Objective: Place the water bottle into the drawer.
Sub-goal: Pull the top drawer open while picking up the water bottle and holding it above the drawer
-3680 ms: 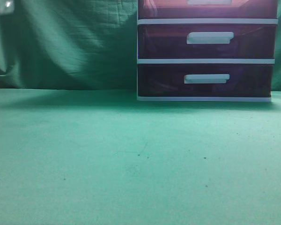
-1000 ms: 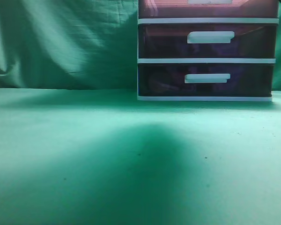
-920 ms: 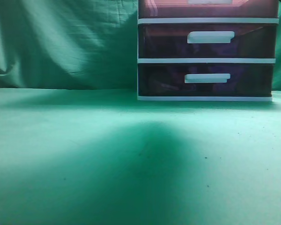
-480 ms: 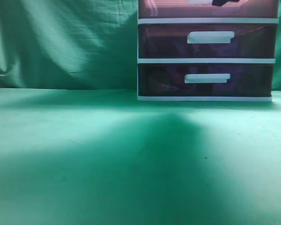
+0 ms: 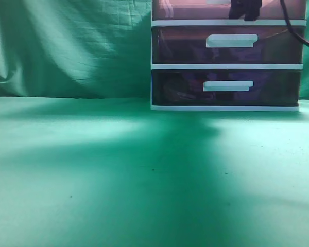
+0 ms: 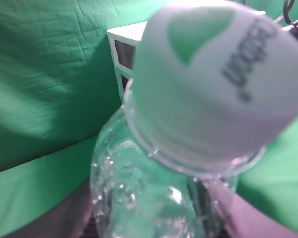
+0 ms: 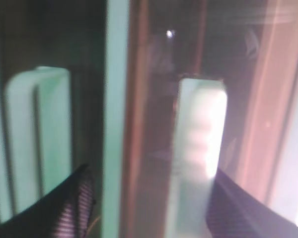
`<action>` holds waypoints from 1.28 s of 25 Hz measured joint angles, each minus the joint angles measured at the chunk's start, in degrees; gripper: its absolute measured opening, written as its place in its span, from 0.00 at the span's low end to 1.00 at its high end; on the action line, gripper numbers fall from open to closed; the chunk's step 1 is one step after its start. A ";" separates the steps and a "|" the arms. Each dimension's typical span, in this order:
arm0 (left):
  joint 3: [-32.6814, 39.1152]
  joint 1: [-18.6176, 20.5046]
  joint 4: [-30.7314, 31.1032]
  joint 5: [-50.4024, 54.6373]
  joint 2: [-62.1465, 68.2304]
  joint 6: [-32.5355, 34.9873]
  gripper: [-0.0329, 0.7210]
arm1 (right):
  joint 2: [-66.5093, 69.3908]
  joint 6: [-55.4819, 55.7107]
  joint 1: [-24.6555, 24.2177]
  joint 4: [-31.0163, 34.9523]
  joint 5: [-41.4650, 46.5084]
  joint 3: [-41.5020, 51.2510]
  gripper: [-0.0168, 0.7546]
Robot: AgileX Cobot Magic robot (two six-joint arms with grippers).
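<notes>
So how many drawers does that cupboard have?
3 show: the bottom drawer, the middle drawer above it, and the top drawer, cut off by the picture's edge. More could be hidden above.

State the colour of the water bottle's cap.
White, with a green mark and dark lettering on the cap; clearest in the left wrist view.

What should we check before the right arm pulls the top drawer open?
1. Water bottle held by left gripper: ok, cap on, dark fingers on both sides.
2. Right gripper lined up with the drawer's white handle: ok, handle sits between the fingers.
3. Right gripper closed on handle: not ok, fingers apart.
4. The drawer shut: ok, front flush with the frame.
5. Table in front of the unit: ok, only a shadow lies there.
6. Black cable snagging: cannot tell.
</notes>
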 joint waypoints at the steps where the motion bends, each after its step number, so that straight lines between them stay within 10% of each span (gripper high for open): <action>1: 0.00 0.00 0.00 0.00 0.00 0.00 0.41 | 0.40 0.43 0.00 0.00 0.00 -0.72 0.65; 5: 0.00 0.00 0.00 0.00 0.00 0.00 0.41 | 1.27 2.75 -0.04 0.00 -0.47 -2.50 0.57; 11: 0.00 0.00 0.00 0.00 0.00 0.00 0.41 | 1.99 3.40 -0.04 -1.60 0.41 -3.60 0.11; 32: 0.00 0.00 0.00 2.74 0.00 0.00 0.41 | -13.50 8.54 0.94 -2.61 -2.68 16.00 0.12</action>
